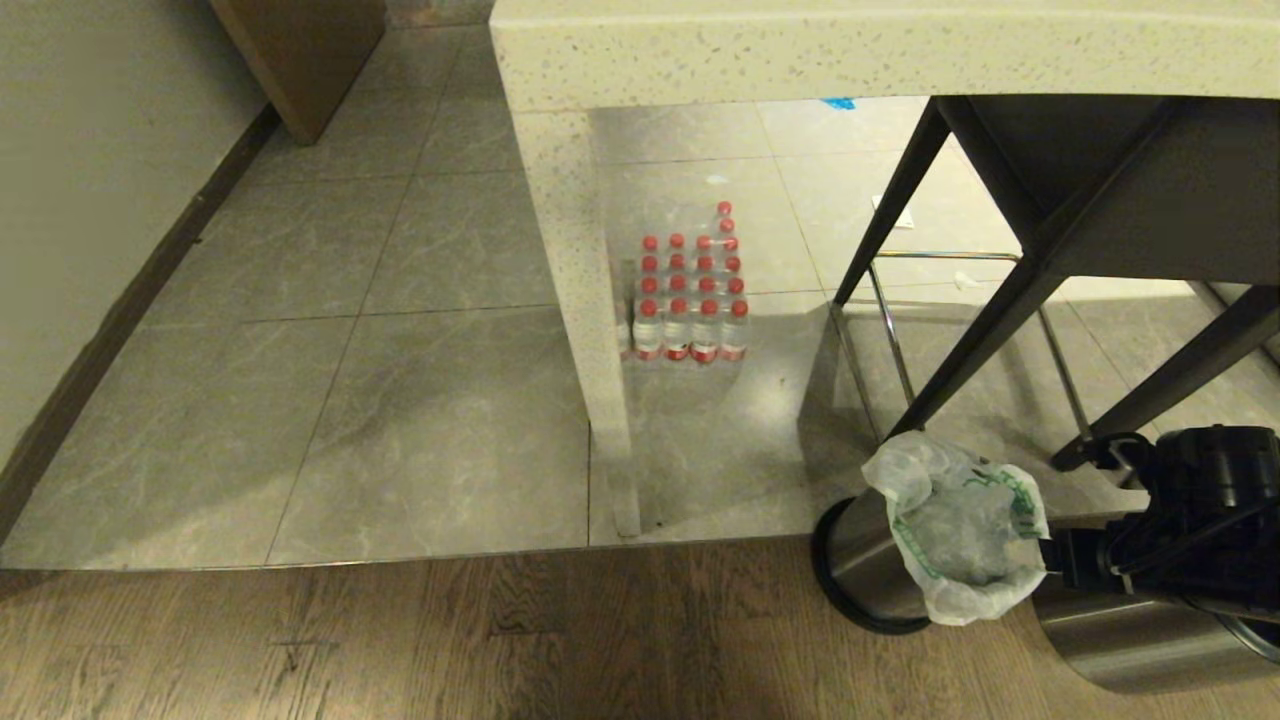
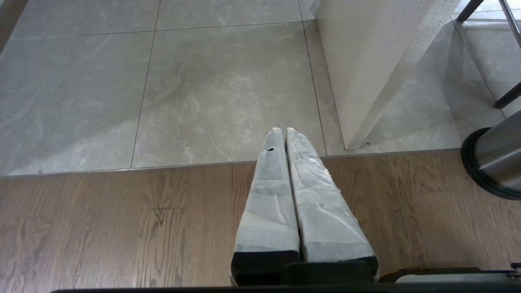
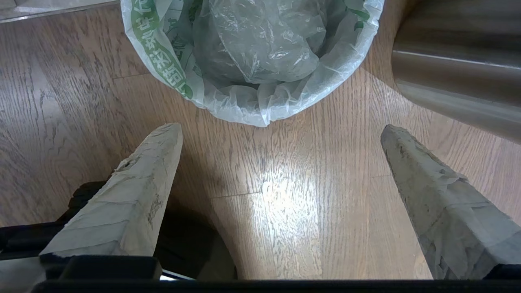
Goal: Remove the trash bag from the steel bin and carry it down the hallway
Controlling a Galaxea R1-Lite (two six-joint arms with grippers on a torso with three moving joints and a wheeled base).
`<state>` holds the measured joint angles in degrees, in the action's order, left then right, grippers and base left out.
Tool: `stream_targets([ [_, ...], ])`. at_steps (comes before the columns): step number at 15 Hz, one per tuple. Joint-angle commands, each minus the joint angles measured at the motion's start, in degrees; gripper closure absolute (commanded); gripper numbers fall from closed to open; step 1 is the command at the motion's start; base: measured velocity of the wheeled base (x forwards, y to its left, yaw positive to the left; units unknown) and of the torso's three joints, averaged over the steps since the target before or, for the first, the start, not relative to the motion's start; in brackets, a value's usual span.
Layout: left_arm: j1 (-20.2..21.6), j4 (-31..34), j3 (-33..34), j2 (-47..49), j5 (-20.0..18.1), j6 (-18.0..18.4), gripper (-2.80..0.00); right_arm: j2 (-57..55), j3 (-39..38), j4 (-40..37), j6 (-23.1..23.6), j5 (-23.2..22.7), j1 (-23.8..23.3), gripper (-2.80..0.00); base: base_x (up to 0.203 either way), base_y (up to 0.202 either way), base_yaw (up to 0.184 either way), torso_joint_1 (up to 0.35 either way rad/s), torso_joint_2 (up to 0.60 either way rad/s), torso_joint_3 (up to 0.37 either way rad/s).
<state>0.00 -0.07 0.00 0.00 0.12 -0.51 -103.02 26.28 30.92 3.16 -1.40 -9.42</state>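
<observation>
Two taped fingers (image 3: 138,179) of the right gripper (image 3: 281,130) stand far apart over the wooden floor (image 3: 285,211), and nothing is between them. They point toward the trash bag (image 3: 260,53), which is just ahead of the tips but not touching them. Its thin white plastic is crinkled, and green printed letters run along the rim that is folded outward.

From the head camera, the trash bag (image 1: 960,530) sits in the steel bin (image 1: 870,570) and hangs over its edge. This bin stands on the wooden floor, close to the border of the grey tiles (image 1: 400,400), near the black legs of a stool (image 1: 960,350). A second steel cylinder (image 1: 1130,640) lies just beside it, under the right arm (image 1: 1180,540).

Under the stone counter (image 1: 880,50), a pack of water bottles (image 1: 690,300) with red caps stands on the tiles.

For the left gripper (image 2: 281,132), the wrist camera shows both fingers pressed together with nothing held, above the line where wood meets tile, well apart from the bin (image 2: 496,158).
</observation>
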Motion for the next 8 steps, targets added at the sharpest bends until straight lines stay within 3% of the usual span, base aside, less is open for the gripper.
stream_targets([
  [1, 0.00, -0.01, 0.00, -0.07, 0.03, -0.02, 0.00, 102.93, -22.33, -37.78, -5.94, 4.16, 9.51, -2.80, 0.000, 0.000, 0.000, 0.000, 0.00, 0.000],
  [8, 0.00, -0.01, 0.08, -0.08, -0.03, -0.03, 0.00, 102.94, -23.12, -36.89, -5.71, 2.46, 9.51, -2.80, 0.000, 0.000, 0.000, 0.000, 0.00, 0.000],
])
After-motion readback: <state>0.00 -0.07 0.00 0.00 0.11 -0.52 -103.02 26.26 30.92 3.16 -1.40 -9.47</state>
